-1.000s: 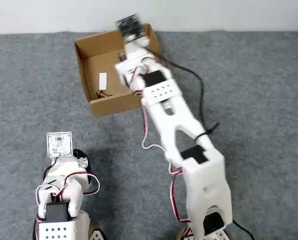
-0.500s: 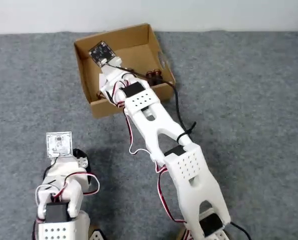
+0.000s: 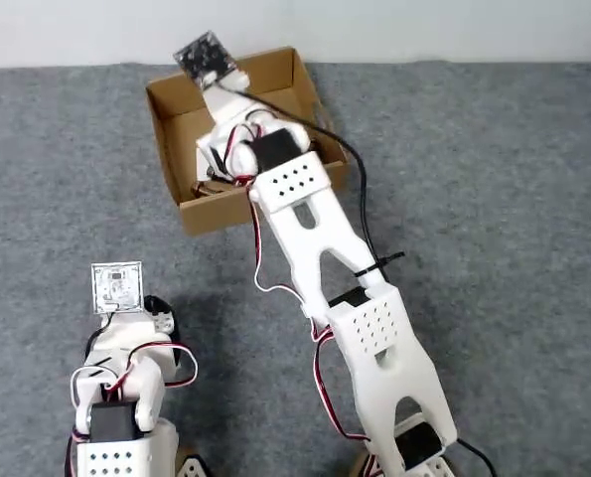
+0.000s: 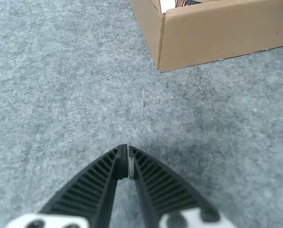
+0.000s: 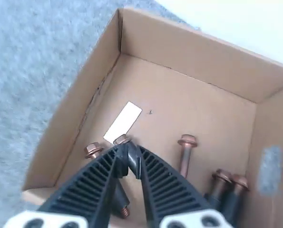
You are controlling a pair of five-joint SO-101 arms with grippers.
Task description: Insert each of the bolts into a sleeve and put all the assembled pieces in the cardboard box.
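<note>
One cardboard box (image 5: 189,52), and I count five bolts (image 5: 187,140) lying inside it, the two in the corner wearing dark sleeves (image 5: 232,202). Right gripper (image 5: 128,161) hangs over the box, jaws pinched together, nothing between them. Left gripper (image 4: 127,164) is closed up too, empty, over the grey carpet (image 4: 60,95) near the box.

The high view looks steeply down from above onto the grey carpet (image 3: 514,199), with the cardboard box (image 3: 211,211) upper left of centre. The left wrist view skims low over the left tool (image 4: 127,161) toward one outer box corner. The right wrist view looks closely past the right tool (image 5: 128,159) down into that same box.
</note>
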